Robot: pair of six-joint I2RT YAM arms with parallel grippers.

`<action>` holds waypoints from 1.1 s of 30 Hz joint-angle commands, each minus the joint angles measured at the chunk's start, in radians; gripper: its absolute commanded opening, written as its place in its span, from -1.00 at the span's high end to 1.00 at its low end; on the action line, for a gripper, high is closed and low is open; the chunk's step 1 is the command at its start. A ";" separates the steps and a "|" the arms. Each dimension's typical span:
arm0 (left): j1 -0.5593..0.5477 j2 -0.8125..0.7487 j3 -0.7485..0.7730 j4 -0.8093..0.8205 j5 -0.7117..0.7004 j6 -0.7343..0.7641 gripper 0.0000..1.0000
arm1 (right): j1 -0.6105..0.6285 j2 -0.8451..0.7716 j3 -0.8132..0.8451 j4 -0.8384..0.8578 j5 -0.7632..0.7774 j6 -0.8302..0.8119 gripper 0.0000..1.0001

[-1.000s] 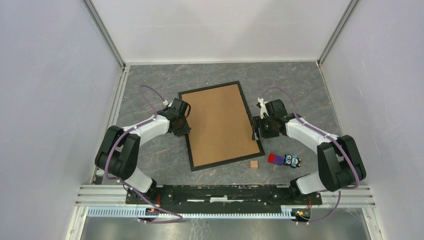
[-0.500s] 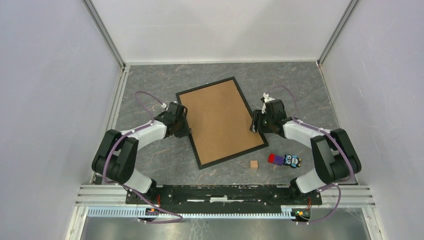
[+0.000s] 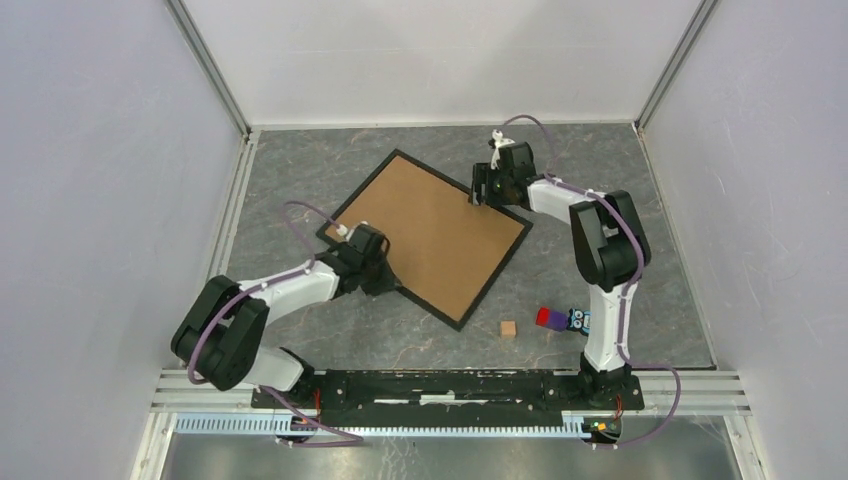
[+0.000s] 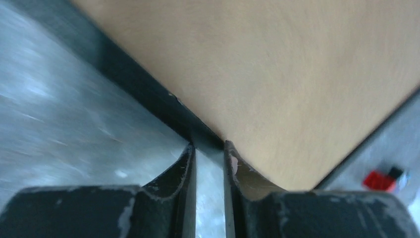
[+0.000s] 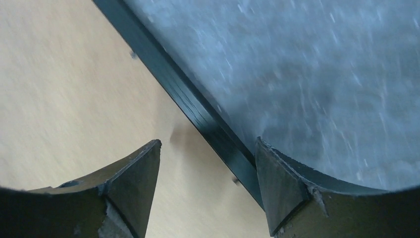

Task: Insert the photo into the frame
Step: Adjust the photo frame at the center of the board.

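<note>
The frame (image 3: 359,193) lies face down and askew on the table, its brown backing board (image 3: 430,235) up. The photo is hidden. My left gripper (image 3: 378,278) sits at the near-left rim, and in the left wrist view it (image 4: 209,148) is shut narrowly on the black rim (image 4: 138,87), with one finger on the board side and one on the table side. My right gripper (image 3: 477,192) is at the far-right rim. In the right wrist view it (image 5: 208,141) stands open astride the rim (image 5: 190,104), one finger over the board, the other over the table.
A small wooden cube (image 3: 509,328) lies near the frame's near corner. Beside it are a red and purple block (image 3: 551,318) and a blue toy figure (image 3: 585,321). Grey walls close in the table on three sides.
The frame has swung counter-clockwise on the table. My right gripper went to the far side along with its rim, and my left gripper came nearer and to the right.
</note>
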 commanded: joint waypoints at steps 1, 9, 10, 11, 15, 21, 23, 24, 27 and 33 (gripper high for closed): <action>-0.224 -0.006 0.006 -0.039 0.170 -0.077 0.84 | 0.075 0.107 0.228 -0.152 -0.243 -0.036 -0.53; -0.306 -0.090 0.055 -0.100 0.110 -0.036 -0.13 | 0.011 0.008 0.316 -0.328 -0.188 -0.138 -0.68; -0.305 -0.118 0.062 -0.122 0.091 -0.018 -0.24 | -0.004 -0.041 0.274 -0.321 -0.173 -0.138 -0.69; -0.304 -0.146 0.075 -0.145 0.069 0.003 -0.38 | -0.016 -0.086 0.213 -0.309 -0.165 -0.139 -0.69; -0.283 -0.248 0.159 -0.242 -0.073 0.096 -0.88 | -0.043 -0.281 -0.042 -0.231 -0.149 -0.142 -0.71; -0.087 -0.242 0.292 -0.266 -0.193 0.185 -1.00 | -0.057 -0.517 -0.390 -0.117 -0.131 -0.100 -0.74; 0.003 -0.193 0.337 -0.283 -0.237 0.136 -1.00 | -0.081 -0.587 -0.490 -0.057 -0.124 -0.046 -0.75; 0.042 -0.166 0.358 -0.277 -0.248 0.121 -1.00 | -0.102 -0.623 -0.544 -0.012 -0.141 -0.010 -0.76; 0.123 -0.056 0.427 -0.237 -0.265 0.119 -1.00 | -0.165 -0.693 -0.691 0.124 -0.206 0.086 -0.76; 0.270 0.149 0.603 -0.223 -0.289 0.177 -1.00 | -0.263 -0.689 -0.778 0.187 -0.333 0.115 -0.76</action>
